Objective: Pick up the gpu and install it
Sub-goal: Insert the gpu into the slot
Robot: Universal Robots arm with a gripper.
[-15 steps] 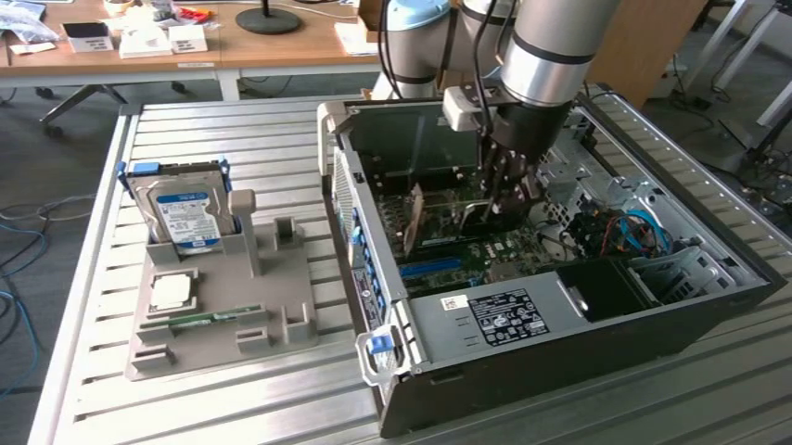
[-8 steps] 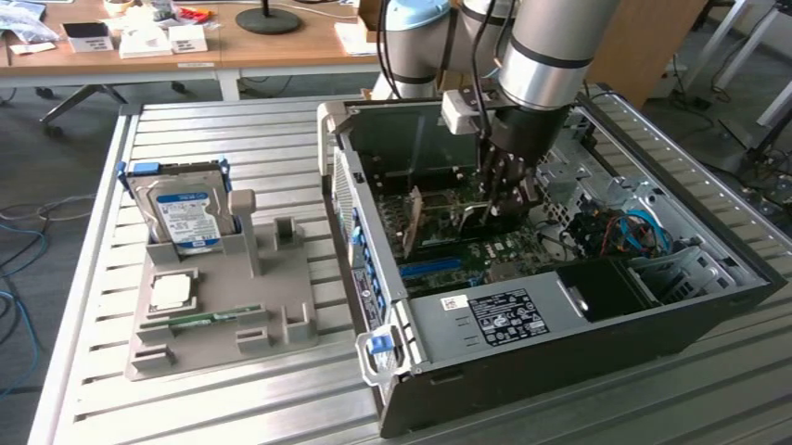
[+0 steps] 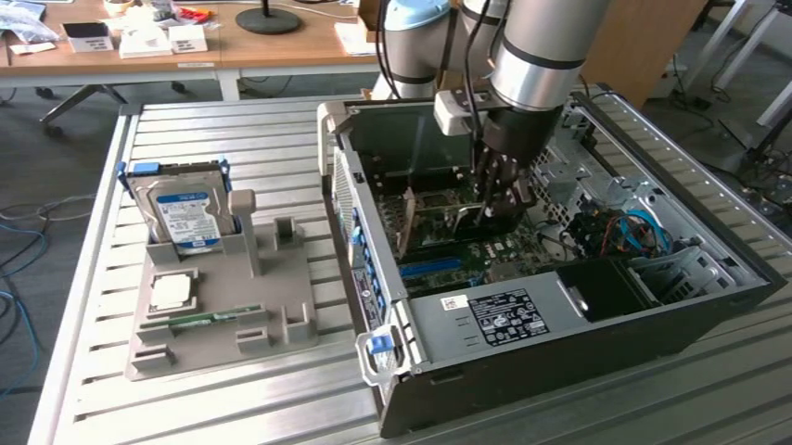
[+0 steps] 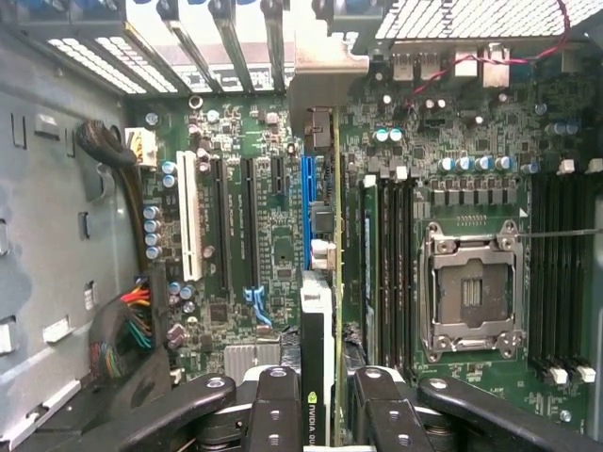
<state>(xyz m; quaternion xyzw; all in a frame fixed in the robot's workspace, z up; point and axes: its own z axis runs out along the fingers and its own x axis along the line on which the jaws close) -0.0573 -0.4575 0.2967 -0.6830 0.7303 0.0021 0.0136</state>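
The gpu [image 3: 436,221] stands on edge inside the open computer case [image 3: 693,306], low over the motherboard [image 3: 495,252]. My gripper [image 3: 502,199] reaches down into the case from above and is shut on the card. In the wrist view the gpu [image 4: 318,282] appears edge-on as a thin green board with a dark cooler, running from between my fingers [image 4: 275,400] to its silver bracket [image 4: 325,66] at the case's rear wall. It lies along the blue slot [image 4: 306,188]. Whether it is seated in the slot I cannot tell.
A grey holder [image 3: 266,306] on the slatted table, at the exterior view's left, carries a hard drive with a blue label [image 3: 185,211], a processor [image 3: 170,294] and a memory stick [image 3: 204,320]. The case holds a power supply [image 3: 502,317], cables [image 4: 127,330] and a processor socket [image 4: 471,292].
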